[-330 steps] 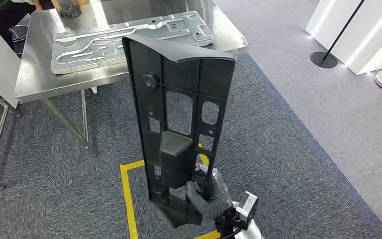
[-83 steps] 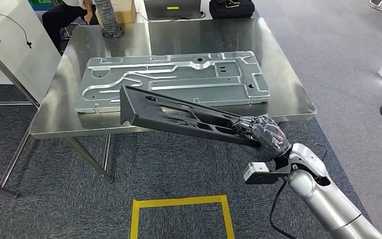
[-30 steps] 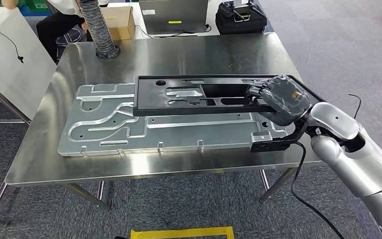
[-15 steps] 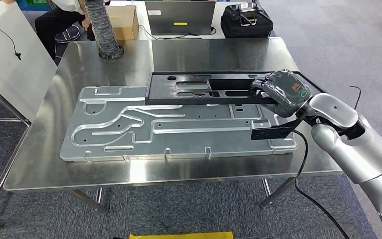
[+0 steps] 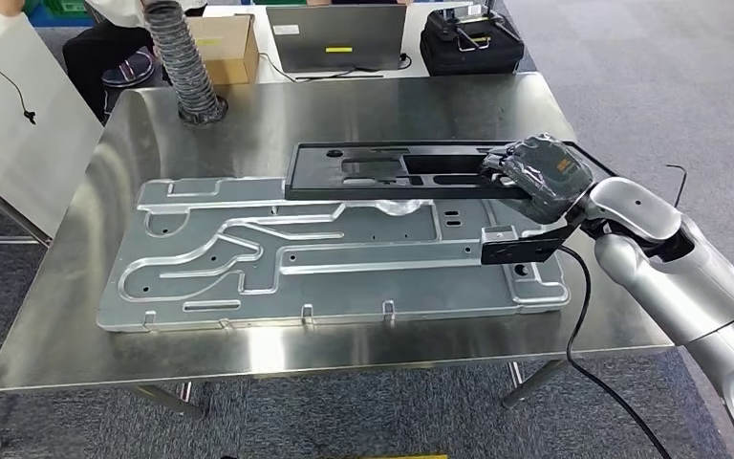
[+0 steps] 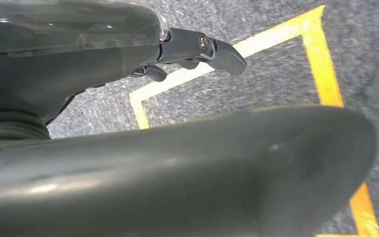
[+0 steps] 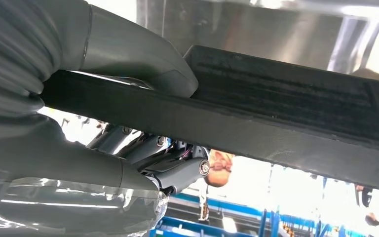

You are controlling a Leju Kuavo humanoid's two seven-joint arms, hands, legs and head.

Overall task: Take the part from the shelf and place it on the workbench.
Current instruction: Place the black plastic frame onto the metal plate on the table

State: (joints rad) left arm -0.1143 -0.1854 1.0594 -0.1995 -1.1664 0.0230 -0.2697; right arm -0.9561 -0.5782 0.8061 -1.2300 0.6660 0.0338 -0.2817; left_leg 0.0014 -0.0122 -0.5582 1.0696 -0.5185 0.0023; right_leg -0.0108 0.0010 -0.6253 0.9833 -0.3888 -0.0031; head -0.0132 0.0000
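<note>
The right hand (image 5: 537, 179) grips one end of the long black part (image 5: 392, 172), held level above the steel worktop (image 5: 344, 105), centre frame. It looks rigid, light plastic; its edge rails suit gripping.

Workbench (image 5: 86, 316): stainless steel, on grey carpet.
Metal panel (image 5: 248, 258): lying flat across the middle.
Ribbed hose (image 5: 180, 57): standing at far-left corner.

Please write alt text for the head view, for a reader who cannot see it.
The right robot hand holds one end of a long black plastic part level over a steel workbench. Under the part lies a large stamped metal plate. A ribbed hose, a cardboard box and a black bag sit beyond.
</note>
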